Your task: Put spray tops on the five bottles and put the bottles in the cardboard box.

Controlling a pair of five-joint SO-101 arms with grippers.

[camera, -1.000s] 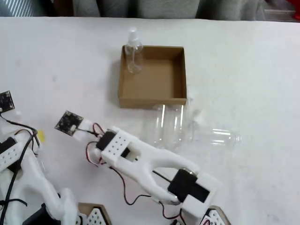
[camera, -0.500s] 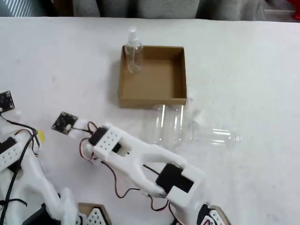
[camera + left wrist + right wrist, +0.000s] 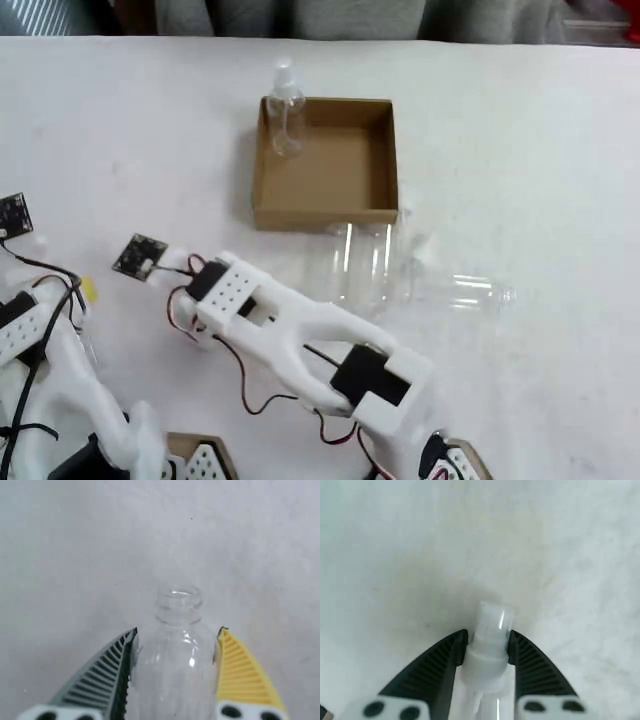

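1. High view: a brown cardboard box (image 3: 325,215) sits open at mid-table on the white table (image 3: 520,150). One clear spray-topped bottle (image 3: 285,120) stands upright in the box's far-left corner. Several clear loose bottles (image 3: 365,268) lie on their sides just in front of the box's near wall. The right arm (image 3: 300,335) stretches leftward across the near table. The left arm (image 3: 50,370) sits at the near-left edge.
2. Left wrist view: the left gripper (image 3: 177,630), with one grey finger and one yellow, is clenched on the shoulders of a clear plastic bottle (image 3: 179,600). The bottle's neck is open and has no top.
3. Right wrist view: the right gripper (image 3: 487,633), with black fingers, grasps a white translucent spray top (image 3: 492,617) by its collar. A thin tube appears to run back toward the wrist.
4. Risks (judgement):
   - The tube could miss the narrow neck and bend if the two arms meet off-axis.
   - The smooth bottle could turn or slip in the fingers while the top is twisted on.
   - A sweep of the right arm could knock the loose bottles and set them rolling.
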